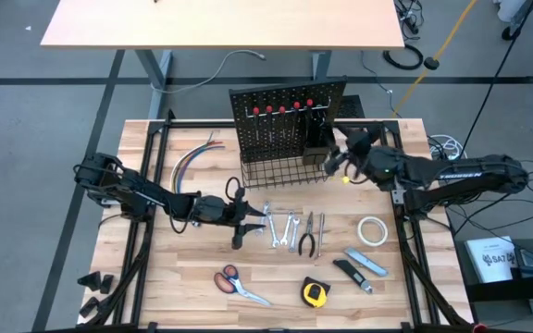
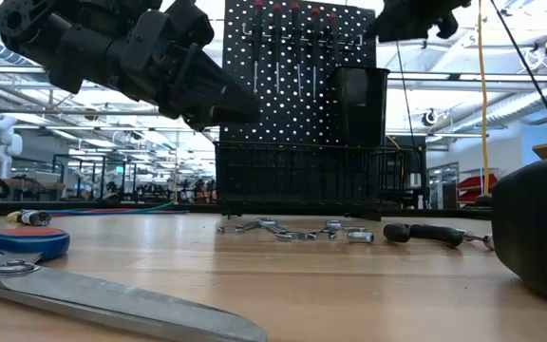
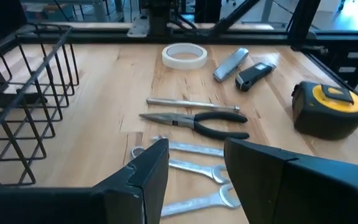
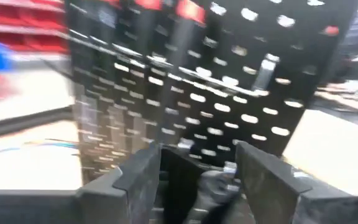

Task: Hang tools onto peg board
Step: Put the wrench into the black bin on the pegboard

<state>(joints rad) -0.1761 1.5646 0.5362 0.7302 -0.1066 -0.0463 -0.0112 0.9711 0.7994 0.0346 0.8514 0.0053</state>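
**Right arm at the board, left poised beside the wrenches**

Right gripper [image 1: 333, 159], jaws spread and holding nothing, moves through the air beside the bin at the peg board's right. Left gripper [image 1: 244, 225] hovers with jaws apart beside a row of wrenches [image 3: 194, 174]; they lie close together, so a pinch could drag a neighbour.

The left wrist view separates pliers [image 3: 194, 122] from wrenches; so does the overhead.
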